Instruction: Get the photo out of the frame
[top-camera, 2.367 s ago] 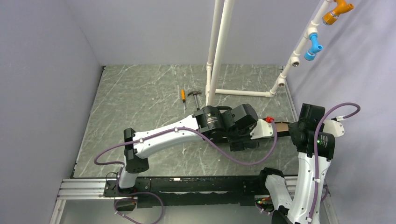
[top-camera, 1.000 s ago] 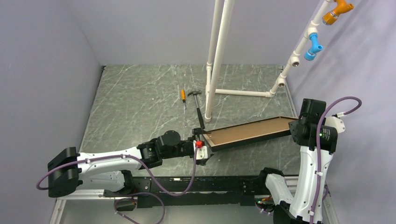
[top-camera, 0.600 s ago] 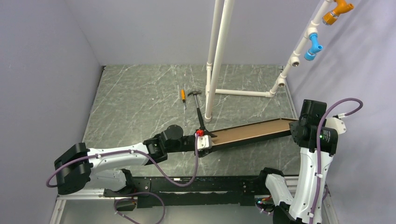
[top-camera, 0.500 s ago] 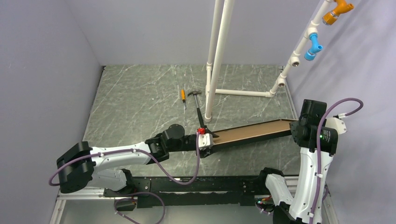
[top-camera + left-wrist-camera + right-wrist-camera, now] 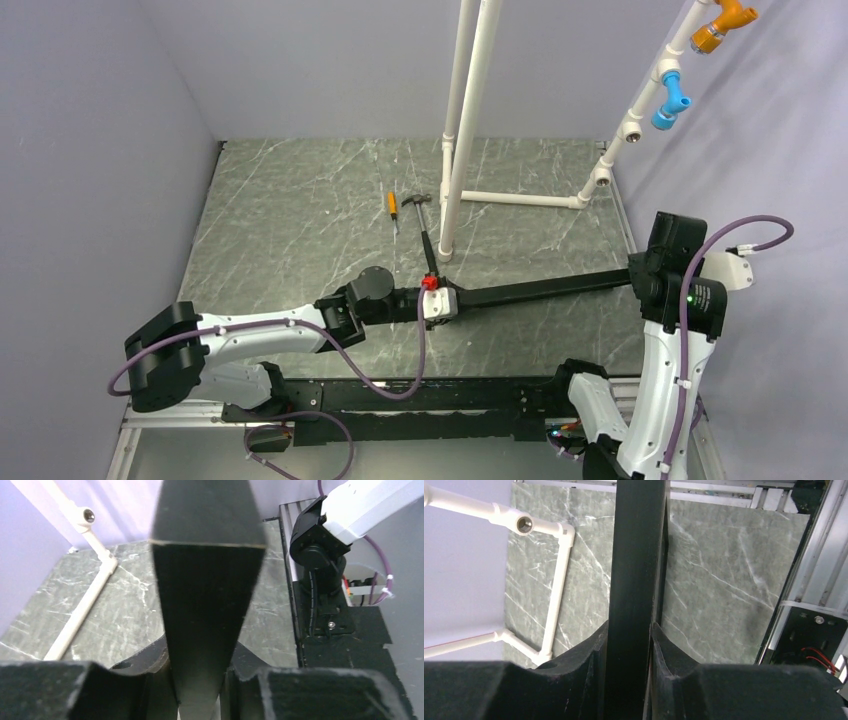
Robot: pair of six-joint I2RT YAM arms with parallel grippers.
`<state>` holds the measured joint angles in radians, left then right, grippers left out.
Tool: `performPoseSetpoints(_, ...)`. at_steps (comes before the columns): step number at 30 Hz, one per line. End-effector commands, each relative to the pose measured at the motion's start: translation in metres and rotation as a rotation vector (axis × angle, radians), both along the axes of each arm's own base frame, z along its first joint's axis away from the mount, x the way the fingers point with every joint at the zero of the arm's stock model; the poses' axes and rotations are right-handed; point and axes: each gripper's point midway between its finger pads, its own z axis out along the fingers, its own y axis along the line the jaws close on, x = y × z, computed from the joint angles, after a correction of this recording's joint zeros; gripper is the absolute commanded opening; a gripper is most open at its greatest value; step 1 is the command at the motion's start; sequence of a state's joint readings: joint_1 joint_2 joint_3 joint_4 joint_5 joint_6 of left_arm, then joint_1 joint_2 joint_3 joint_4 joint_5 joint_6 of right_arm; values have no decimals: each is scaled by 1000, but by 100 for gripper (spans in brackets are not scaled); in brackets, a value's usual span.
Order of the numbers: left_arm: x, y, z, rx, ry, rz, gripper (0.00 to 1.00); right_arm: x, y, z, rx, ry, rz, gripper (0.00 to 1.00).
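The frame (image 5: 540, 289) hangs above the table as a thin black bar, turned edge-on to the top camera and held at both ends. My left gripper (image 5: 444, 300) is shut on its left end; in the left wrist view both fingers press the black edge (image 5: 207, 605) around the gripper's middle (image 5: 200, 682). My right gripper (image 5: 636, 281) is shut on the right end, and in the right wrist view the frame's rail (image 5: 636, 580) runs between the closed fingers (image 5: 630, 650). The photo is hidden with the frame edge-on.
A black-handled hammer (image 5: 427, 240) and an orange screwdriver (image 5: 392, 207) lie just behind the frame's left end. A white pipe stand (image 5: 460, 130) rises at the back, its base (image 5: 520, 198) on the table. The arms' metal rail (image 5: 400, 398) runs along the near edge.
The left gripper has shut on the frame's left end. The frame has rolled from showing its brown back to standing edge-on, and the left wrist has turned.
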<state>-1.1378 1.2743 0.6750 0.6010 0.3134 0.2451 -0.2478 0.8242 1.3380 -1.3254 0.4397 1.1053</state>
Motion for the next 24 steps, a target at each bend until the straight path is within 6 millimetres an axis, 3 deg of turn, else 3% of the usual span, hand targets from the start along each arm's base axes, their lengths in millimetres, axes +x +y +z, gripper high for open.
performPoseSetpoints(1,-6,-3,19,-58,276,5,0,-13,6,2,-46,42,97,21)
performPoseSetpoints(6,-9,-7,12,-1,381,7,0,-11,5,24,-134,7,172,57)
performPoseSetpoints(12,-1,-13,11,60,571,59,0,-7,4,62,-297,16,337,74)
performPoseSetpoints(15,11,-16,1,111,680,117,0,1,9,80,-364,-41,417,98)
performPoseSetpoints(19,29,-18,-13,128,806,142,0,12,15,90,-421,-54,520,100)
performPoseSetpoints(24,46,-20,-29,158,972,86,0,13,14,97,-465,-76,530,100)
